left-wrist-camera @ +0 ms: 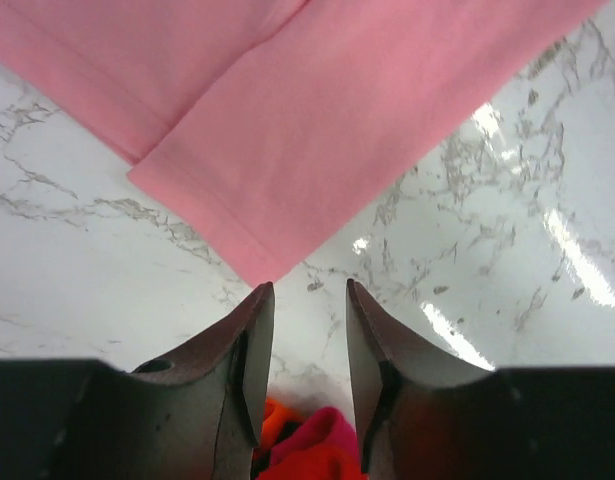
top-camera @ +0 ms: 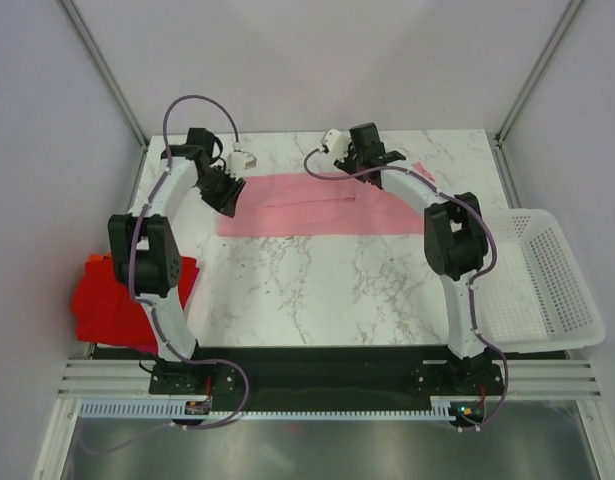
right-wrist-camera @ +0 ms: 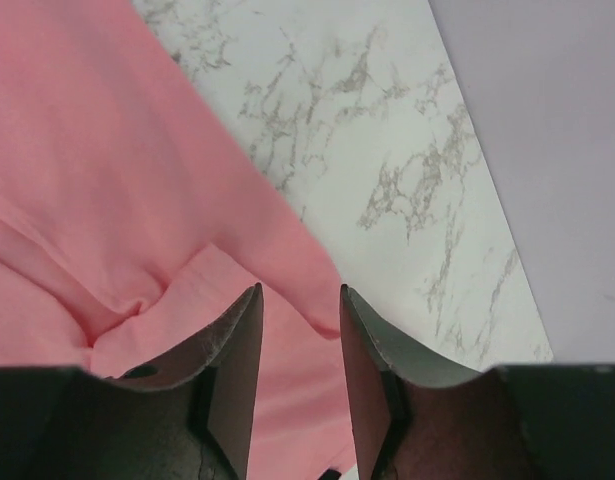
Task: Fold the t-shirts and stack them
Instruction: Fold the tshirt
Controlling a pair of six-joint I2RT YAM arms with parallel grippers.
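The light pink t-shirt (top-camera: 317, 208) lies as a long flat band across the far middle of the table. My left gripper (top-camera: 227, 196) hovers at its left end. In the left wrist view this gripper (left-wrist-camera: 309, 292) is open just off a corner of the pink t-shirt (left-wrist-camera: 317, 110), with only marble between the fingertips. My right gripper (top-camera: 373, 162) is over the band's far right part. It (right-wrist-camera: 299, 292) is open above a rumpled fold of the pink t-shirt (right-wrist-camera: 107, 180), and the cloth lies loose under it. A bright red folded t-shirt (top-camera: 117, 300) with an orange one (top-camera: 97, 260) under it sits at the left edge.
A white perforated basket (top-camera: 547, 285) stands at the right edge of the marble table (top-camera: 327, 290). The right arm's elbow (top-camera: 457, 235) hangs over the pink band's right end. Red and orange cloth (left-wrist-camera: 307, 450) shows low between my left fingers. Grey walls close the far side.
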